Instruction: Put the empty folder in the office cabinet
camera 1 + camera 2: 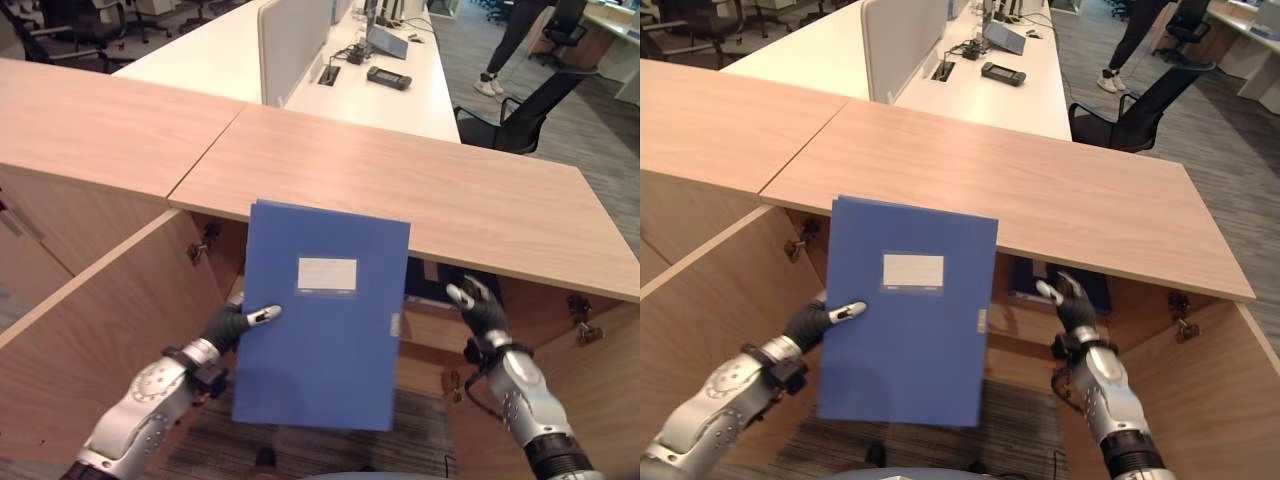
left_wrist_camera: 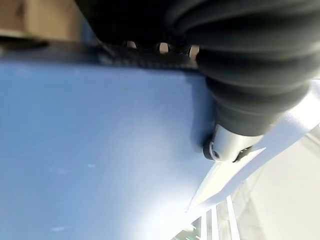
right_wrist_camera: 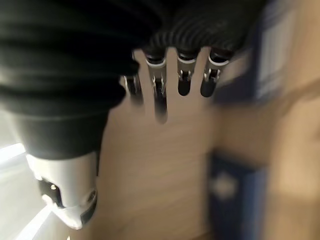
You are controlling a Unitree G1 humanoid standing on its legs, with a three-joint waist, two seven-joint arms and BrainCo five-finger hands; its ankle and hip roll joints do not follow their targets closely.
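- The blue folder (image 1: 320, 320) is held upright in front of the open cabinet (image 1: 430, 190), its long axis running top to bottom, its top edge near the front lip of the cabinet's top panel and its broad face turned toward the camera.
- It is a flat, rigid rectangle with a smooth matte surface and square corners; a pale rectangular label sits high on its face, and a small light clasp shows on its right edge.
- The left hand (image 1: 236, 323) grips the folder at its left edge, thumb pressed across the blue face, the other fingers hidden behind it.
- The right hand (image 1: 478, 303) is just beside the folder's right edge, apart from it, fingers spread and nearly straight, holding nothing.
- The cabinet is light wood-grain board, its top a wide flat slab; both doors stand swung open, metal hinges showing inside.
- Something dark blue (image 1: 432, 283) stands in the cabinet behind the folder.
- Beyond the cabinet stretches a long white desk (image 1: 400, 100) with a grey divider panel (image 1: 292, 40).
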